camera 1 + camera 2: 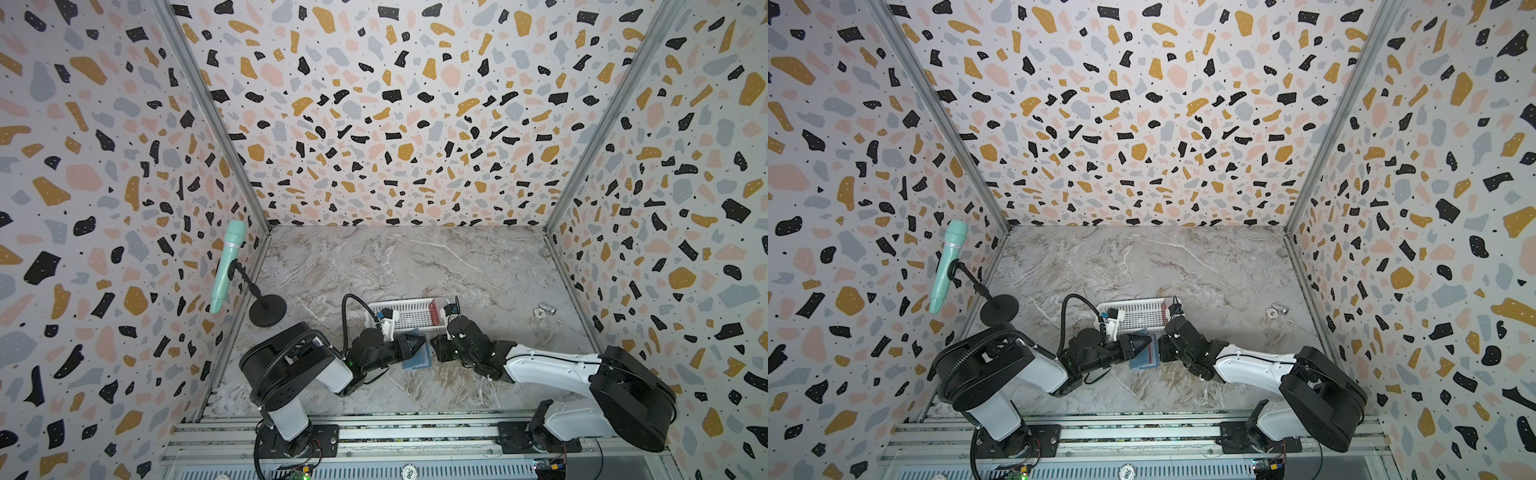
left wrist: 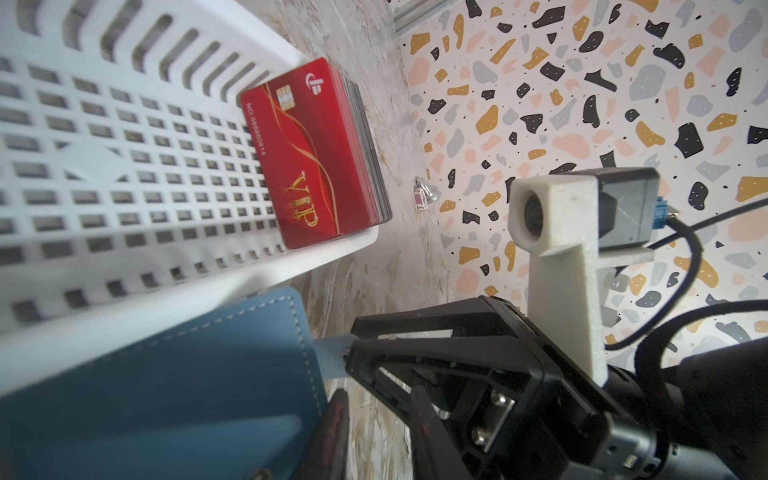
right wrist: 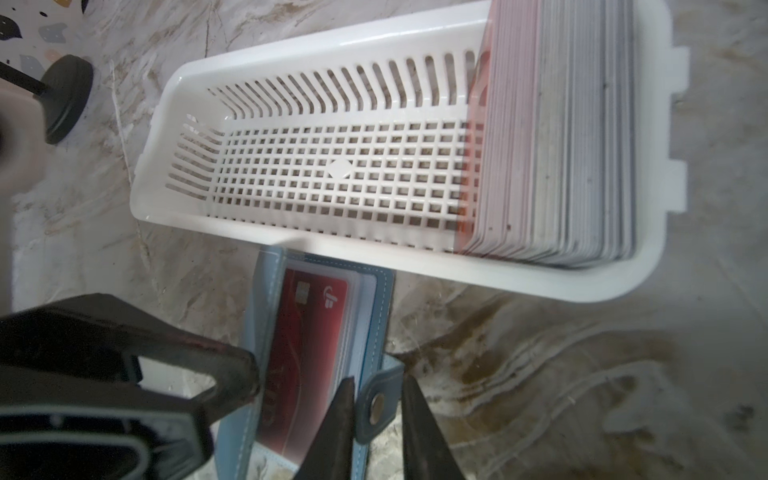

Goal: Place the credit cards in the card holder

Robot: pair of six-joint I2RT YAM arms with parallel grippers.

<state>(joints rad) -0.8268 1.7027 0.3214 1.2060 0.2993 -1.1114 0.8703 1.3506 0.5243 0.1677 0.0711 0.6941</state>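
The blue-grey card holder (image 1: pixel 417 362) (image 1: pixel 1144 360) lies open on the table right in front of the basket. One red credit card (image 3: pixel 307 332) sits in its clear sleeve. More credit cards (image 1: pixel 435 311) (image 2: pixel 316 158) (image 3: pixel 557 145) stand stacked at the basket's right end. My left gripper (image 1: pixel 423 342) (image 2: pixel 376 415) is slightly open, with bare table between its fingers and one finger (image 3: pixel 232 374) close to the holder's left cover. My right gripper (image 1: pixel 433 347) (image 3: pixel 379 386) has its fingers closing on both sides of the holder's snap tab (image 3: pixel 376 409).
The white perforated basket (image 1: pixel 399 305) (image 3: pixel 332 39) stands just behind the holder. A mint microphone (image 1: pixel 226 266) on a black stand is at the left wall. A small metallic object (image 1: pixel 544 311) lies far right. The two grippers nearly touch over the holder.
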